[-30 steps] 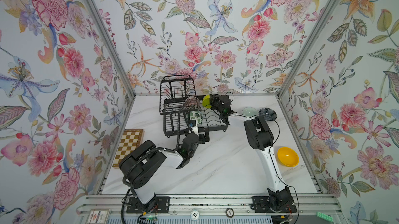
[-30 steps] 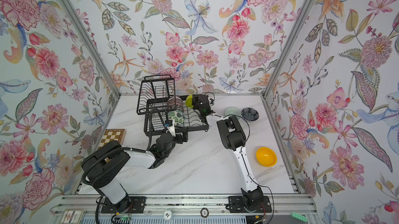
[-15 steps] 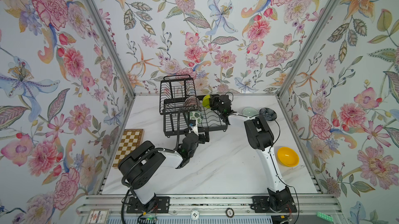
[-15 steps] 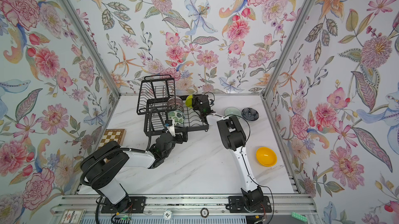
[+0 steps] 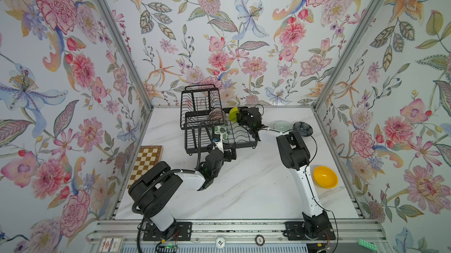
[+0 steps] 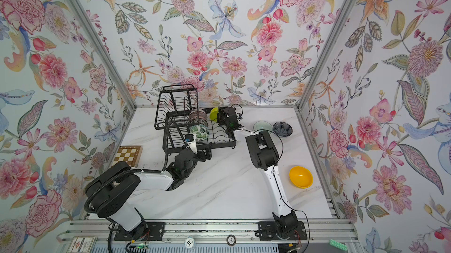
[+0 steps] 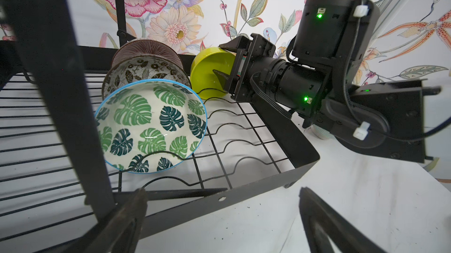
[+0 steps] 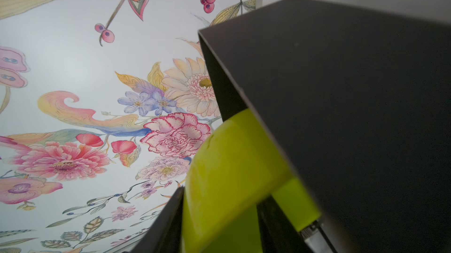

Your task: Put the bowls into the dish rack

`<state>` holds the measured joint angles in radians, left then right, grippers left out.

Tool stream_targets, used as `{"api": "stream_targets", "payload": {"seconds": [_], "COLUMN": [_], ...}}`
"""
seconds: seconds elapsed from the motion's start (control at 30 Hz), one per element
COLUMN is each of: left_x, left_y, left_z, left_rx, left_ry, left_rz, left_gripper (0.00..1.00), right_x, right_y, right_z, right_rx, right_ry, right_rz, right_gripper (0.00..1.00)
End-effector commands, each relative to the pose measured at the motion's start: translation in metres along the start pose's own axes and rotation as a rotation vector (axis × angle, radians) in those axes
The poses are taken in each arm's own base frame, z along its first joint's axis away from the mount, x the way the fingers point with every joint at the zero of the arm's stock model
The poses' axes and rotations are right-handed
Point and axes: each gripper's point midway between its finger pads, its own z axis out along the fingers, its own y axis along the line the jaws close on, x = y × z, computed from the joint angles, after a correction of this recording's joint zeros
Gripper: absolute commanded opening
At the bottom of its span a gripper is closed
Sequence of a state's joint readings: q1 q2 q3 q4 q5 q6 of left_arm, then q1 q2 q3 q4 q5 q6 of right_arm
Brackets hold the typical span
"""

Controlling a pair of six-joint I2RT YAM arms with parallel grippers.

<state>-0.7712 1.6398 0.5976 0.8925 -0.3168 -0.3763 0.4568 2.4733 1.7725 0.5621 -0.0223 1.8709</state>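
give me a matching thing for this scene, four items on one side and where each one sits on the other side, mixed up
1 lime green bowl
2 green-leaf bowl
3 orange-yellow bowl
4 chessboard

a on the table by the left wall
b on edge at the far right corner of the dish rack
c on the table near the right wall
d on edge in the middle of the rack's lower tray

Pairs: 1-b, 2-d, 3-c, 4-a

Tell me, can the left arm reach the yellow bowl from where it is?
Probably not easily. The yellow bowl sits at the far right of the table, and the right arm stands between it and the left gripper, which is open by the dish rack.
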Motion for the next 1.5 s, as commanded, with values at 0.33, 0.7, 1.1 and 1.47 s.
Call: {"api": "stream_targets", "payload": {"seconds": [0.33, 0.7, 1.1, 1.47], "left_x": [-0.007, -0.02, -0.025, -0.032], "left_y": [0.002, 0.002, 0.006, 0.009], "left_z": [-0.006, -0.016, -0.026, -0.034], "left_rx": [-0.005, 0.0, -0.016, -0.024], "left_ry": [0.027, 0.015, 0.024, 0.029], "left_rz": [-0.001, 0.001, 0.014, 0.032], "left_gripper": [0.99, 0.99, 0.99, 0.99], "right_x": [0.0, 0.002, 0.016, 0.023], "right_y": [0.022, 0.037, 0.044, 0.048], "right_z": [-0.01, -0.014, -0.031, -0.077], "right_rx": [0.016, -0.001, 0.016, 0.038], "right_ry": [-0.013, -0.008, 0.004, 0.004], "right_rz": [-0.02, -0.028, -0.039, -0.097], "right_gripper": [0.59, 0.72, 0.99, 0.99]}}
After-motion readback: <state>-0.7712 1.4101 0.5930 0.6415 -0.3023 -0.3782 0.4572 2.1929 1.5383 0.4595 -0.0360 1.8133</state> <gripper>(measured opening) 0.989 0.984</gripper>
